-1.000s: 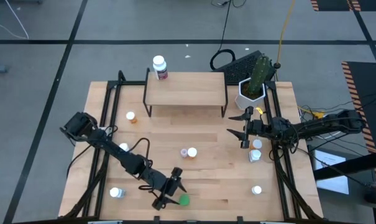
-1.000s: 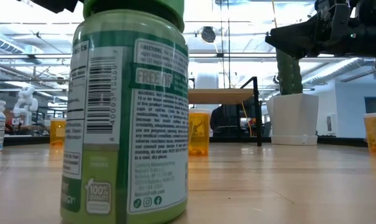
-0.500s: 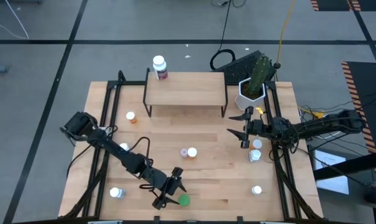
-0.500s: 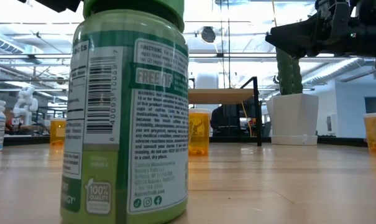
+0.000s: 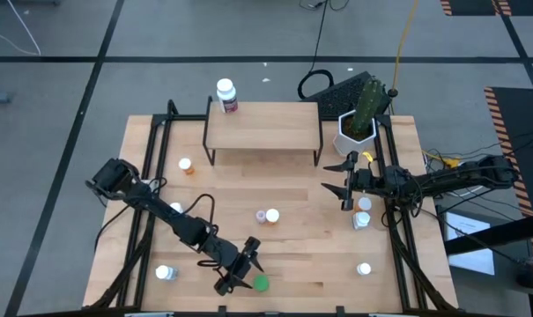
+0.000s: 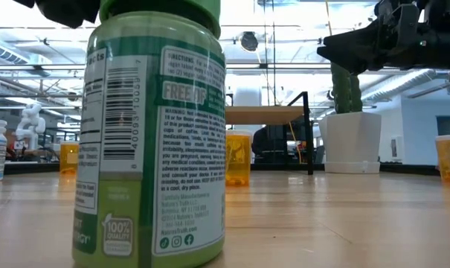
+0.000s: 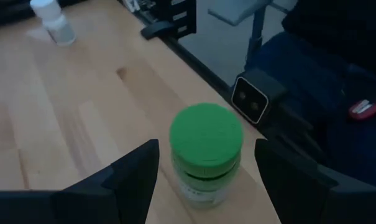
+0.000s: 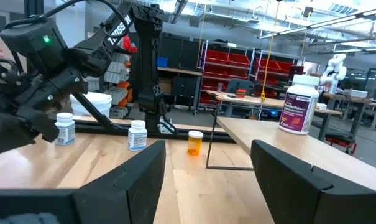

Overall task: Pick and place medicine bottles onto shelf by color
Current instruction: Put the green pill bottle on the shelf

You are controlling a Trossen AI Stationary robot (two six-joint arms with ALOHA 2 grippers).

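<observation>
A green-capped green bottle (image 5: 261,283) stands upright on its base close to the table's near edge, filling the low view (image 6: 154,134). My left gripper (image 5: 247,275) is open at it. In the left wrist view its two fingers stand on either side of the bottle (image 7: 206,149) with a gap on each side, touching nothing. My right gripper (image 5: 336,174) waits open above the table's right part. The shelf (image 5: 262,123) stands at the far middle, with a white bottle (image 5: 225,94) with a purplish label upright on its left end.
An orange bottle (image 5: 186,165) stands left of the shelf, two small bottles (image 5: 266,216) mid-table, a white one (image 5: 165,273) near left, and three (image 5: 363,211) at the right. The cactus pot (image 5: 356,125) stands right of the shelf. A camera (image 7: 253,99) sits just beyond the green bottle.
My left gripper has rolled a little about its own pointing line while staying at the green bottle. The bottle has not moved.
</observation>
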